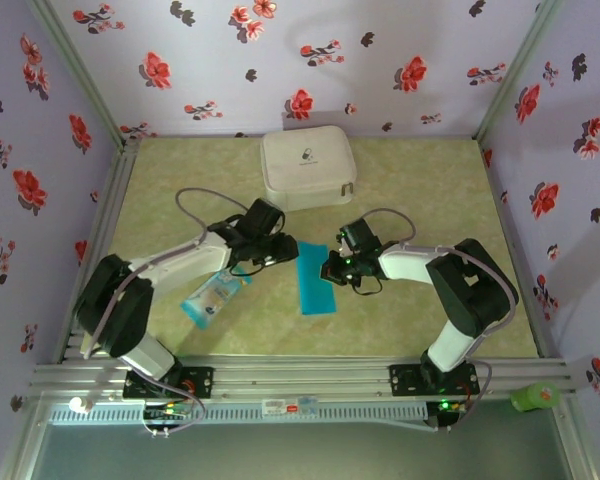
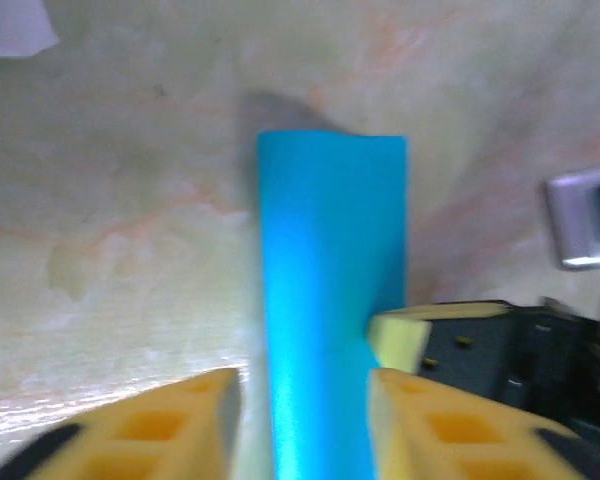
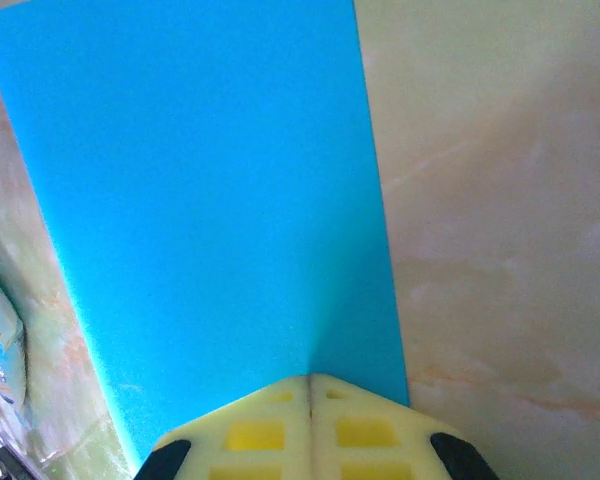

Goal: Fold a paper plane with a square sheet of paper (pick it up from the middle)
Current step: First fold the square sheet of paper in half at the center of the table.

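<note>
The paper (image 1: 315,282), folded to a narrow strip, lies flat mid-counter, long edges straight and parallel, its near end free. The left hand (image 1: 283,248) is at its far end, fingers (image 2: 170,430) apart and straddling the strip's width, with a sliver of counter (image 1: 420,190) showing beside one edge. The right hand (image 1: 330,268) meets the right long edge, fingers together, tips on the paper; I cannot tell whether they pinch it. A packet (image 1: 215,297) lies left, apart from the paper. A white case (image 1: 307,167) sits behind. Bare counter opens to the right and near side.
</note>
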Available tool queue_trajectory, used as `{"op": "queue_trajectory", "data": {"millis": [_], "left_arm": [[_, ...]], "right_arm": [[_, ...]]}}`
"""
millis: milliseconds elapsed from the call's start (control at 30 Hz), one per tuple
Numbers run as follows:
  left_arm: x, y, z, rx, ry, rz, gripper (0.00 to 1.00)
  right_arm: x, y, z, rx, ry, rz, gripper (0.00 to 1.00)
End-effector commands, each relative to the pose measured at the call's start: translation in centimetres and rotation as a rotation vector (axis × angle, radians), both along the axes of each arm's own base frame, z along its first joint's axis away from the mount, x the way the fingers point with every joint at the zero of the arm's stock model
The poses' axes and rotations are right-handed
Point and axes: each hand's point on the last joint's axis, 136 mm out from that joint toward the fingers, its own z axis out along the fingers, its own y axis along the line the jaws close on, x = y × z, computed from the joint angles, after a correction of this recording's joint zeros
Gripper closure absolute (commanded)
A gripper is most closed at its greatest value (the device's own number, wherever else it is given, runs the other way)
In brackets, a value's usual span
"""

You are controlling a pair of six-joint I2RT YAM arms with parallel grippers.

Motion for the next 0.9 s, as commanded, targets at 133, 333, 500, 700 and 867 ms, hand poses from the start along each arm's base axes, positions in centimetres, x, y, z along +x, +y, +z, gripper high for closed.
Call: {"op": "queue_trajectory", "data": {"millis": [133,333,500,700,867], "left_arm": [[-1.0,-3.4,0.2,-0.266,-0.026,-0.07,1.0],[-1.8,-5.2,-0.7,-0.35,0.008,-0.125,1.0],[-2.1,-6.1,-1.8,-0.36,0.032,-0.16,1.0],[-2.7,-6.1,-4.1,-0.316,0.063,-0.185,1.0],[-3.3,-5.6,-6.1,-0.281,0.09,-0.19,1.0]], "right_arm": [[-2.6,-3.2,-3.1,-0.2,0.096,-0.013,1.0],[-2.5,-3.2,-3.0,-0.207,0.091,-0.013,1.0],[-2.6,-3.2,-3.0,-0.212,0.091,-0.017,1.0],[-2.5,-3.2,-2.8,-0.215,0.088,-0.017,1.0],[-2.6,-3.1,-2.8,-0.212,0.091,-0.018,1.0]]}}
